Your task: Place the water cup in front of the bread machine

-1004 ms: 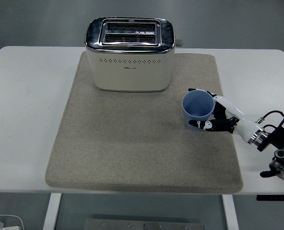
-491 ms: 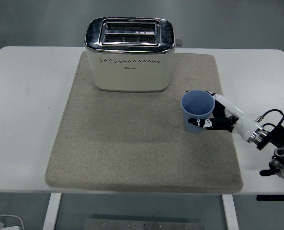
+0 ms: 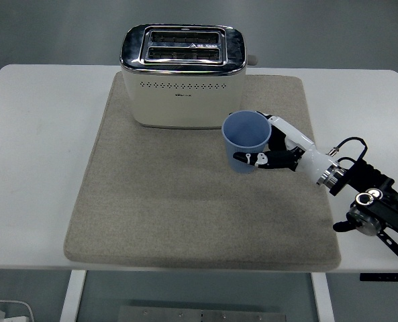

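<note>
A blue water cup stands upright over the beige mat, just right of the front of the cream toaster. My right hand comes in from the right edge and is shut on the cup, thumb on its near side and fingers around its far right side. I cannot tell whether the cup touches the mat. The toaster stands at the mat's far edge, its two slots empty. The left arm is out of view.
The white table extends past the mat on both sides. My right forearm and its cables lie over the table's right front part. A white power strip lies on the floor at the lower left.
My right hand has carried the cup left and slightly toward the toaster, from the mat's right part to near the toaster's front right corner.
</note>
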Controlling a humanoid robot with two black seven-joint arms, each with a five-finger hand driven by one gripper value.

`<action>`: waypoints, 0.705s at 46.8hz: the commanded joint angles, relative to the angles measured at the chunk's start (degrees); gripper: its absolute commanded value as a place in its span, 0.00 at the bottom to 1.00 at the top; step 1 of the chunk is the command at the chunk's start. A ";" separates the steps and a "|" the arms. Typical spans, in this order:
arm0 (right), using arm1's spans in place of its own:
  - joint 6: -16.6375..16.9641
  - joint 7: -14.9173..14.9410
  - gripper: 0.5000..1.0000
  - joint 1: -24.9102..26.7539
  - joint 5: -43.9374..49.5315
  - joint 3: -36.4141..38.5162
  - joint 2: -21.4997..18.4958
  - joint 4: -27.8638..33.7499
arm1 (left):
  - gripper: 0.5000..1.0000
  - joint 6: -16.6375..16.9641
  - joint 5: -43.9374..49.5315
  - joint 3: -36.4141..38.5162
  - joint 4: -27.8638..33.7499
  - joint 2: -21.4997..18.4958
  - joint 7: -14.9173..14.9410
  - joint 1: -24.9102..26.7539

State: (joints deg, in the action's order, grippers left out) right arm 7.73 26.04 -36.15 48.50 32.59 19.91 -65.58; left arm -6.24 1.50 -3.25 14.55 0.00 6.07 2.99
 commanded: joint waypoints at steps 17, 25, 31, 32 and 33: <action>-3.43 -1.95 0.14 -4.37 0.01 -4.99 -7.77 0.89 | 1.00 0.00 -0.01 0.00 1.45 0.00 0.00 0.00; -3.51 -1.95 0.14 -5.86 0.01 -6.74 -11.47 4.23 | 1.00 0.00 -0.01 0.00 1.36 0.00 0.00 0.00; -3.51 -1.95 0.14 -6.48 0.01 -7.36 -13.40 5.99 | 1.00 0.00 -0.01 0.00 1.36 0.00 0.00 0.00; -3.51 -1.95 0.14 -6.74 0.01 -7.36 -13.66 6.25 | 1.00 0.00 -0.01 0.00 1.36 0.00 0.00 0.00; -3.51 -1.95 0.14 -6.92 0.01 -7.36 -14.10 6.60 | 1.00 0.00 -0.01 0.00 1.36 0.00 0.00 0.00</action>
State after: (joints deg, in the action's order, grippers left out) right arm 4.21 24.07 -42.52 48.52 25.25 6.75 -59.79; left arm -6.24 1.48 -3.25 15.91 0.00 6.07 2.98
